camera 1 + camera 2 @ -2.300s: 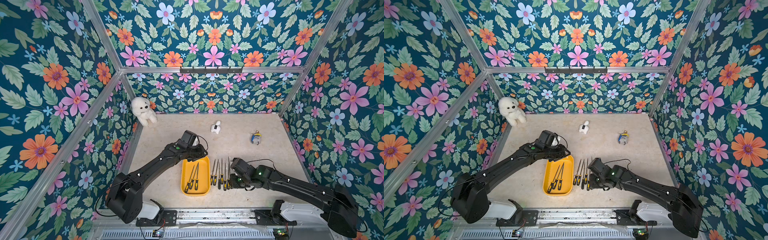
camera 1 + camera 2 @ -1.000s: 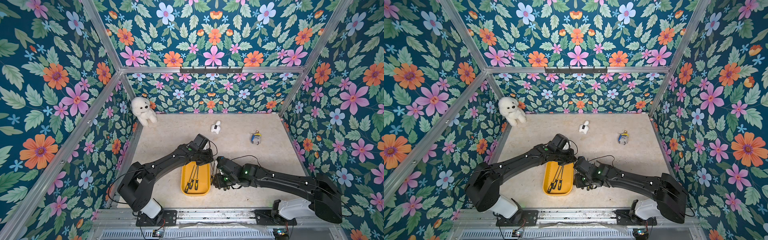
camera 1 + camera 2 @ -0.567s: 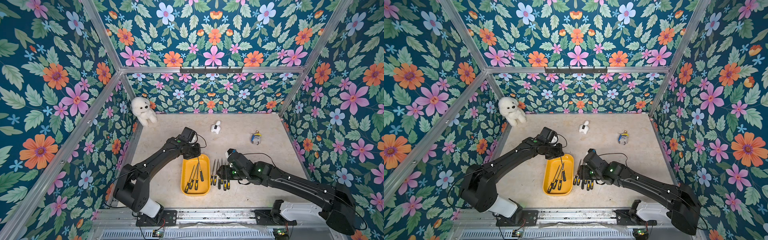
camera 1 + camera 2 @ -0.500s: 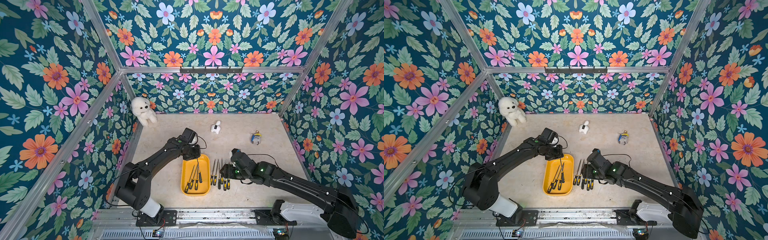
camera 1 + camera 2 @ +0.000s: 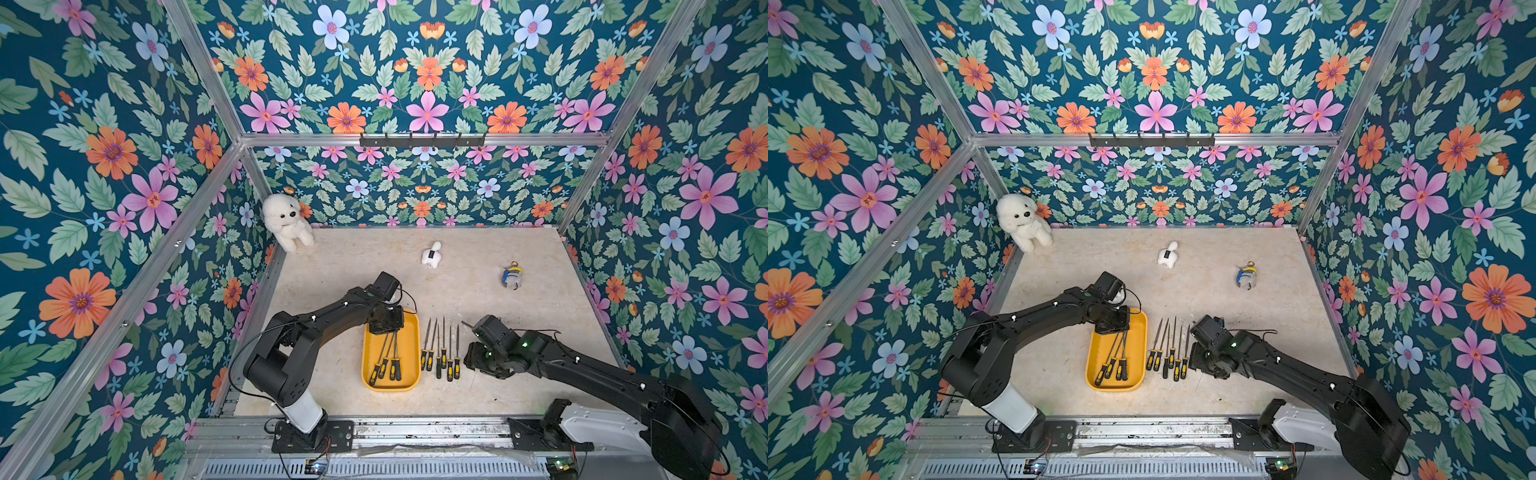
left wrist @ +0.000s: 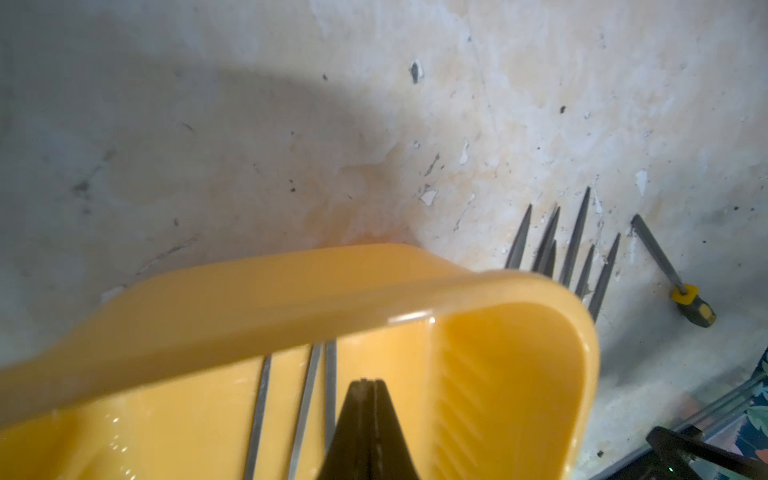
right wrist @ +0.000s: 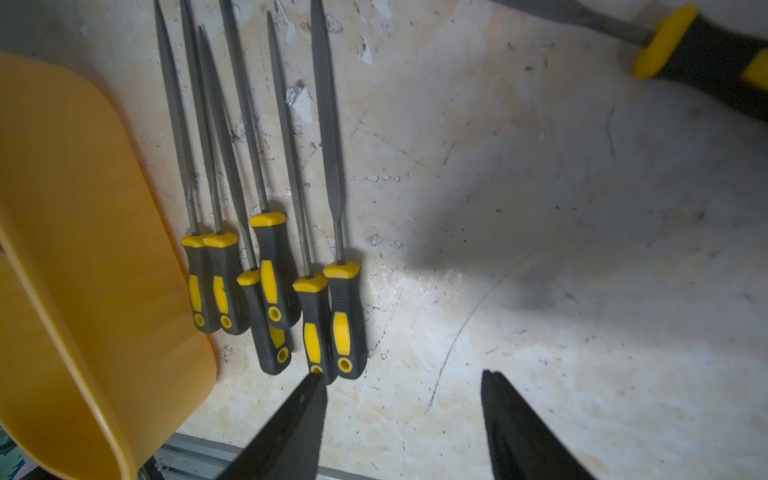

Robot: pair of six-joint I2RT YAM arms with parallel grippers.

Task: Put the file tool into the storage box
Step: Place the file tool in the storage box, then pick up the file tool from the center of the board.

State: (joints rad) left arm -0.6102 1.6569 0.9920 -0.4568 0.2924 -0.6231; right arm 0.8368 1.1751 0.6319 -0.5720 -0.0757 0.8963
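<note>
The left fingers (image 6: 357, 424) are clenched tip to tip with the thin shaft of a file between them. They hang over the inside of the storage box (image 6: 291, 299), close to its far end wall. Three files (image 6: 330, 374) lie in the box right by that tip, but I cannot tell whether it touches their shafts. In both top views the left wrist covers the far end of the yellow box (image 5: 411, 345) (image 5: 1138, 340), and four black-and-yellow handles (image 5: 388, 368) point toward the arm bases.

The right fingers (image 7: 291, 424) are spread wide and released, with only bare table (image 7: 540, 249) between them. One tip sits just at the butt ends of the outermost handles in a row of six files (image 7: 270, 282); contact cannot be judged. This row (image 5: 444, 357) lies on the table between the box and the right wrist, parallel to the box and just beside its right side. A lone file (image 7: 706, 54) lies slantwise and apart from the row, on the far side of the right fingers.

Farther back on the table are a small white toy (image 5: 432, 254), a blue and yellow keychain figure (image 5: 512, 277) and, in the far left corner, a white plush dog (image 5: 286, 222).
</note>
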